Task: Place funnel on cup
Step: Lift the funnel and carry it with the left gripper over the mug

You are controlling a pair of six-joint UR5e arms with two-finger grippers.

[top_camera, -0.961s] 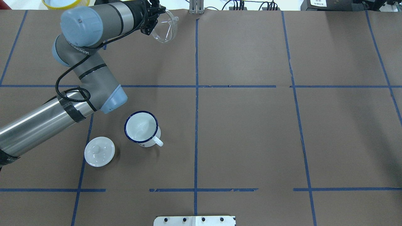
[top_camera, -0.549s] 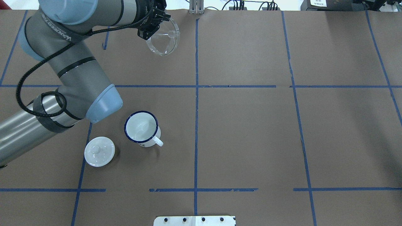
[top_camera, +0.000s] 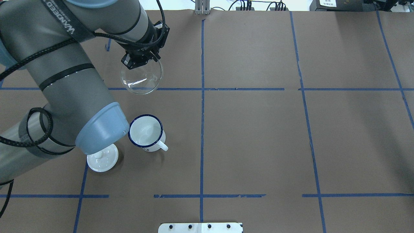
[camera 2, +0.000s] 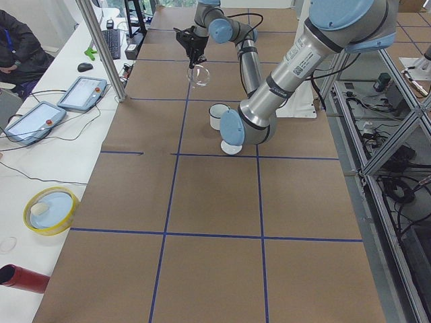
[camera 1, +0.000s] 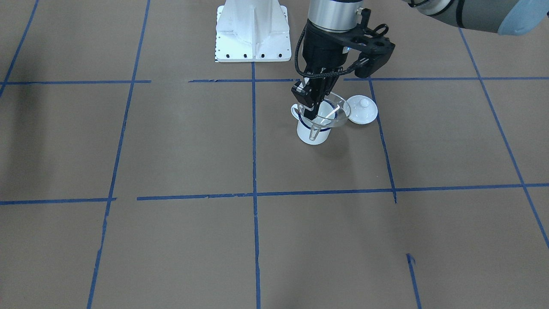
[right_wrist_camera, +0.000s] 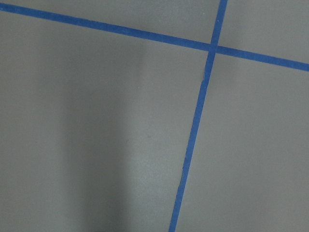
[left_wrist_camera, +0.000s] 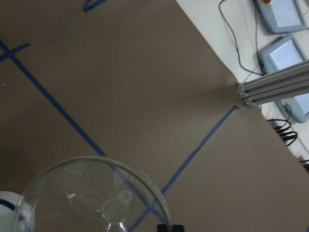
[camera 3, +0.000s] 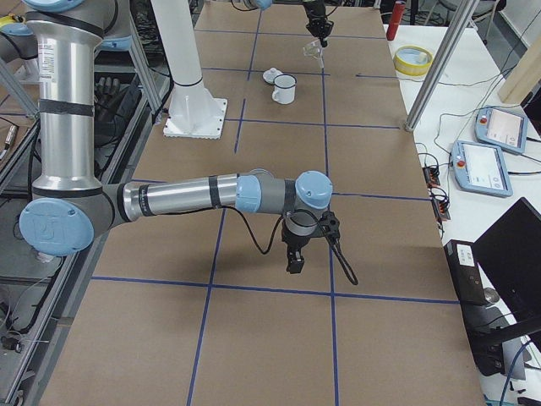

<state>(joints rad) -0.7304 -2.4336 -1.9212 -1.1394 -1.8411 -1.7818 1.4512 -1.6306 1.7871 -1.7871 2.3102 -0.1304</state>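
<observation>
My left gripper [top_camera: 142,60] is shut on the rim of the clear funnel [top_camera: 141,77] and holds it in the air, rim up and spout down. The white mug with a dark blue rim [top_camera: 145,131] stands upright on the table, nearer the robot than the funnel, and is empty. In the front view the funnel [camera 1: 328,115] overlaps the mug [camera 1: 315,134] in line of sight. The left wrist view shows the funnel [left_wrist_camera: 91,198] from above. My right gripper [camera 3: 296,258] hovers low over bare table far from the mug; I cannot tell whether it is open or shut.
A white domed lid with a knob [top_camera: 102,158] lies beside the mug, partly under my left elbow. The robot's white base plate [camera 1: 253,30] is near. A yellow bowl [camera 2: 50,210], tablets and a metal post [camera 2: 101,50] stand off the far table edge.
My left gripper has carried the funnel from the table's far edge toward the mug. The funnel has turned from tilted to rim up. The elbow now covers part of the lid.
</observation>
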